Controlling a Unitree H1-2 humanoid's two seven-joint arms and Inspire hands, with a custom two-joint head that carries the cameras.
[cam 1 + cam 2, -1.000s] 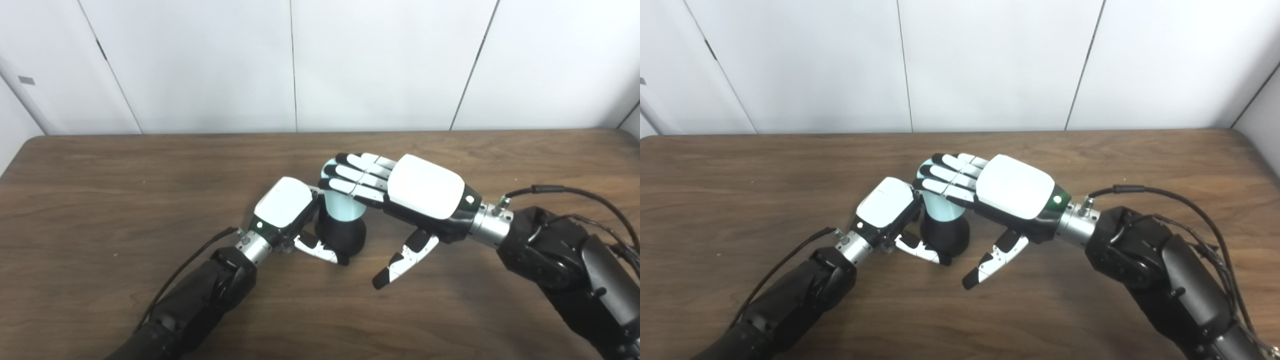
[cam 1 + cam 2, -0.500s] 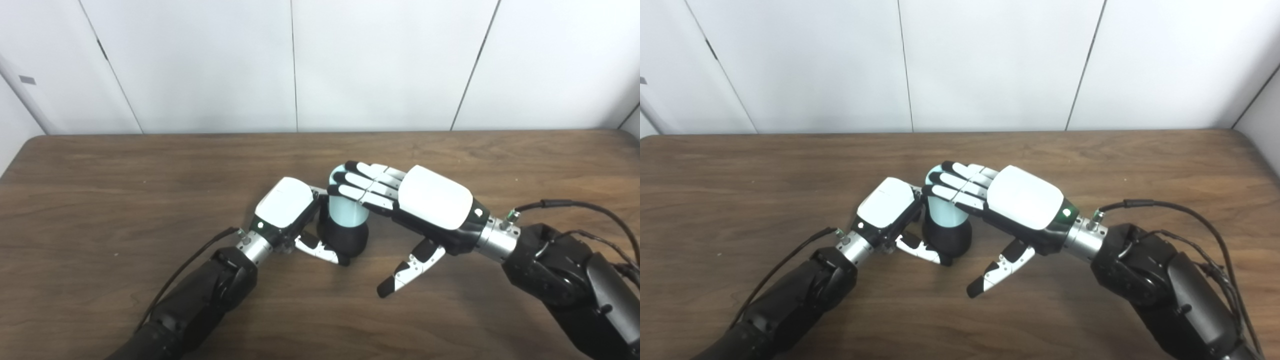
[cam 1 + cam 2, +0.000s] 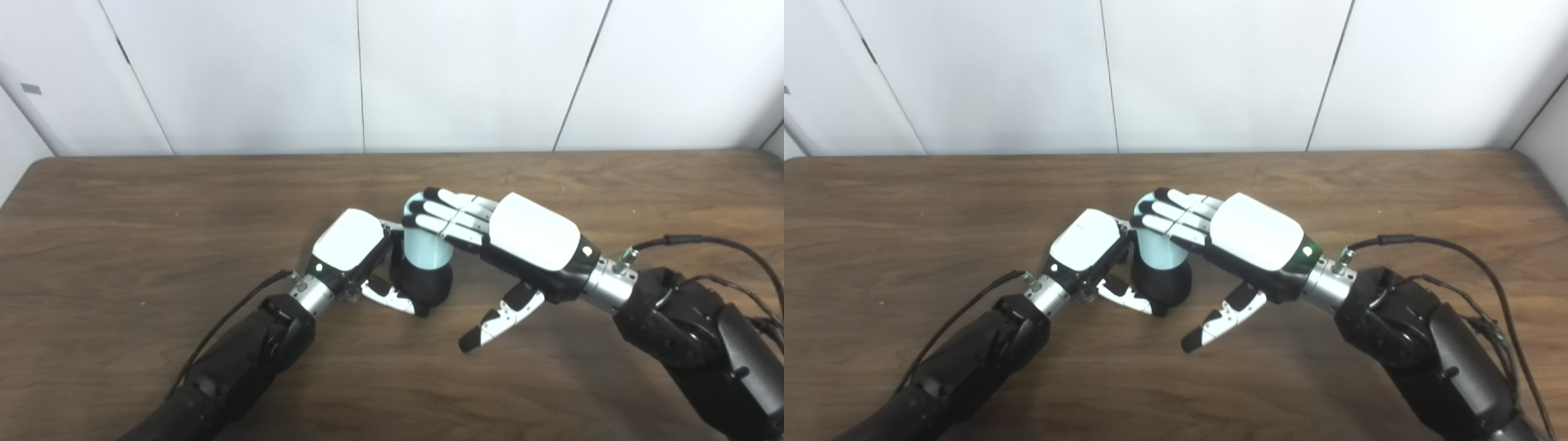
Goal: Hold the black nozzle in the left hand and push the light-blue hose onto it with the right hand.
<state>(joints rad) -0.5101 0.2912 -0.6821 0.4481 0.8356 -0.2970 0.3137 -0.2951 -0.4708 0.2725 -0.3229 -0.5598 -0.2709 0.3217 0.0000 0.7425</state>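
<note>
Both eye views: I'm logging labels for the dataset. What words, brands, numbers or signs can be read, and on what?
None: no readable text on the black nozzle, light-blue hose, either hand, table or wall panels.
Small grey tag on the wall: no text legible.

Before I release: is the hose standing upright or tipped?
Upright: the hose stands vertical atop the nozzle, right hand fingers flat over its top.

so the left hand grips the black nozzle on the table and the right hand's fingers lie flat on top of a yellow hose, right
Not quite: the hose is light blue, not yellow, as the left eye view shows. The rest holds: the left hand grips the black nozzle on the table, and the right hand lies flat on top.
</note>
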